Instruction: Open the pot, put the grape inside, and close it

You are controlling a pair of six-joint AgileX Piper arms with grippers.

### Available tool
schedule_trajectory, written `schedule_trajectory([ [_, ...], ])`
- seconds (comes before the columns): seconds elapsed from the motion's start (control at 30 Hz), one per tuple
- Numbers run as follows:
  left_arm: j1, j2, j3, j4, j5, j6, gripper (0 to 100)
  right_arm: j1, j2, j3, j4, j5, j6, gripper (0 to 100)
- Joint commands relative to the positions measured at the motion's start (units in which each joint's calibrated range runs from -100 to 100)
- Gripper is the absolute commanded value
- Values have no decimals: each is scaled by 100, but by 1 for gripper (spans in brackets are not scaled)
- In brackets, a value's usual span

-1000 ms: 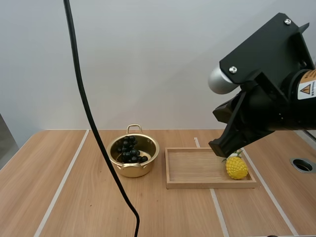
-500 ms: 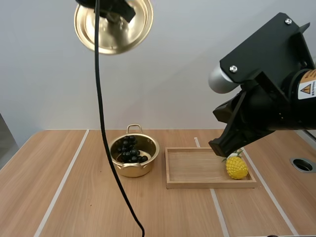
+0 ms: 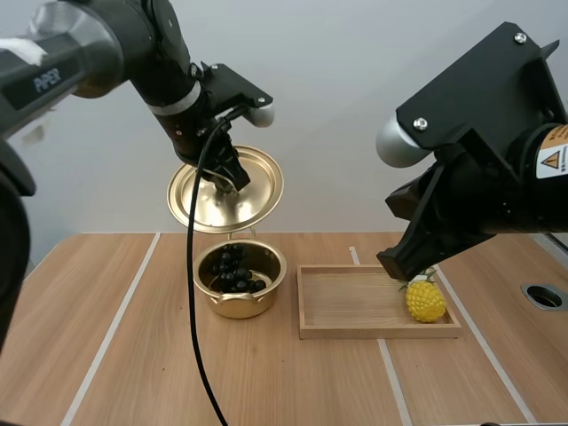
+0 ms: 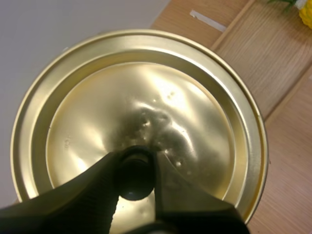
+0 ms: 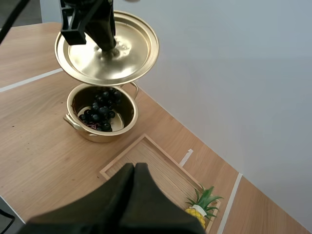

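**Table status: lid coming down over the loaded pot**

Table point(image 3: 106, 355) layout is unchanged: the pot point(image 3: 240, 302) stands open just beside the wooden tray point(image 3: 355, 330), and the grapes point(image 3: 232, 269) lie inside the pot.

1. Change observed. One second ago the high view showed no lid. Half a second ago the lid point(image 3: 257, 191) was high above the table. It now hangs close over the pot, apart from the rim and tilted, with its top face turned toward the camera.
2. Left gripper point(image 3: 226, 173). The left wrist view shows both fingers clamped on the dark knob point(image 4: 135, 170) at the lid's centre. The hold looks firm and centred.
3. Right gripper point(image 5: 134, 168). The fingers lie pressed together with nothing between them. This gripper has not moved across the three moments and hangs over the tray, near the pineapple point(image 3: 425, 302).
4. Meaning for the task. Opening and loading appear complete, and closing is under way. The lid sits slightly behind the pot's centre and is not level. The remaining descent probably calls for levelling the lid and aligning it with the rim before release. A tilted touchdown could leave the lid resting askew on one edge.
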Motion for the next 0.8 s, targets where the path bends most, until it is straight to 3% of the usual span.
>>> schedule_trajectory([
  [0.0,-19,321,30,-262,0,149,0,2,-57,12,-68,0,11,0],
  [0.53,-19,1930,30,-330,-287,436,0,2,-57,12,-68,0,11,0],
  [0.77,-19,2240,17,-28,-308,434,0,2,-57,12,-68,0,11,0],
])
